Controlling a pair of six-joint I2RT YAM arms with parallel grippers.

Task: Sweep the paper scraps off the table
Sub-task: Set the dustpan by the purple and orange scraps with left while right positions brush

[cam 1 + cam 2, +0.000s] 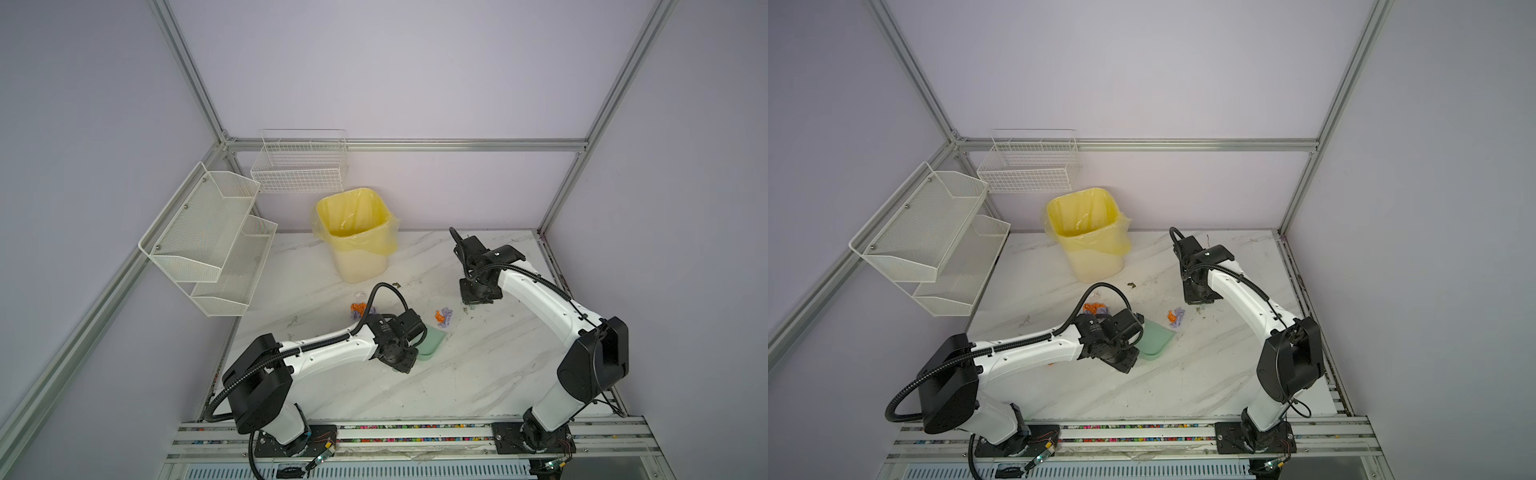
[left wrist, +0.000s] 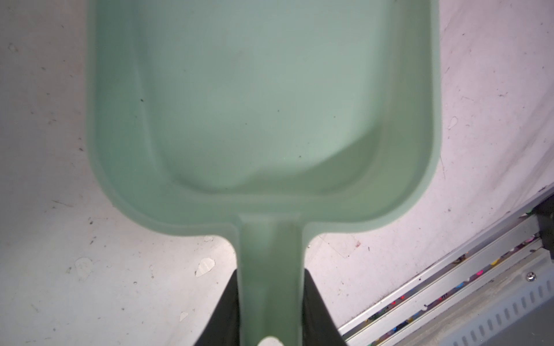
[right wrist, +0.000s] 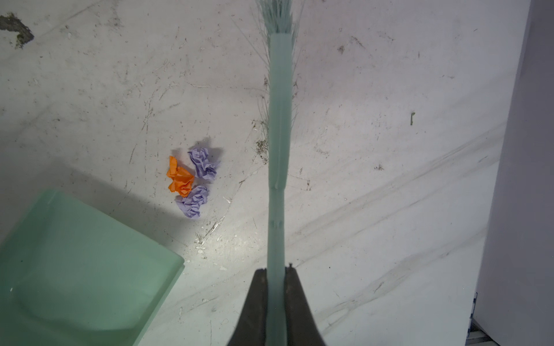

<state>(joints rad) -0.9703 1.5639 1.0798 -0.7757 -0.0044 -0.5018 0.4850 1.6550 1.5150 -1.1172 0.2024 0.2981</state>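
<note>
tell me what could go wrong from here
1. The scraps lie off the dustpan's corner, not squarely before its lip; a stroke of the brush may push them past it.
2. A second cluster sits close by the left arm; it could be missed or knocked about.
3. The right gripper pinches the brush's thin handle far from the bristles, so it may twist under pressure.

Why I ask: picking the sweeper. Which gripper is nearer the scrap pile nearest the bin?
Left. The left gripper sits front-right of that scrap pile; the right gripper is farther right, past a second pile.
</note>
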